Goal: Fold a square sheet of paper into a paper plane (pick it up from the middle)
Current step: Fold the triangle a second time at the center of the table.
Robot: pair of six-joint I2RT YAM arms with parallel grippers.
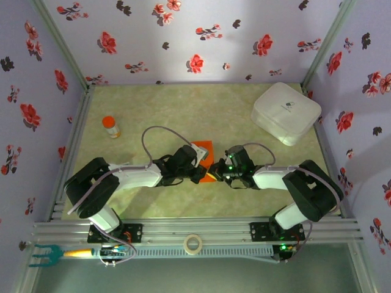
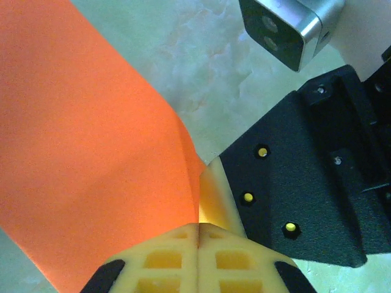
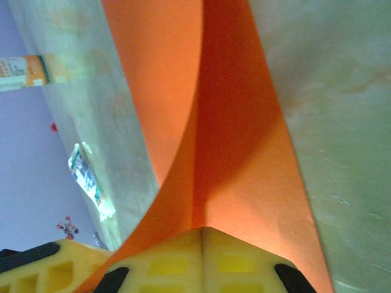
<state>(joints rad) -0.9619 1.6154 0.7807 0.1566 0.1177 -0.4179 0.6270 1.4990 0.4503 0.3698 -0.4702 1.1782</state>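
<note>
The square sheet of paper [image 1: 206, 148] is bright orange-red and lies creased at the table's middle, held between the two grippers. My left gripper [image 1: 200, 168] is shut on one edge of it; in the left wrist view the paper [image 2: 85, 152] runs into the closed seam of that gripper [image 2: 198, 228]. My right gripper [image 1: 214, 173] is shut on the paper from the other side. In the right wrist view the sheet [image 3: 244, 152] rises from the shut gripper [image 3: 202, 231] as two flaps meeting at a centre crease. The two grippers' fingertips nearly touch.
A white case [image 1: 286, 113] sits at the back right. An orange-capped bottle [image 1: 110, 126] stands at the left, seen also as the bottle [image 3: 24, 72] from the right wrist. A small printed packet [image 3: 88, 180] lies on the table. A tape roll [image 1: 193, 244] rests on the front rail.
</note>
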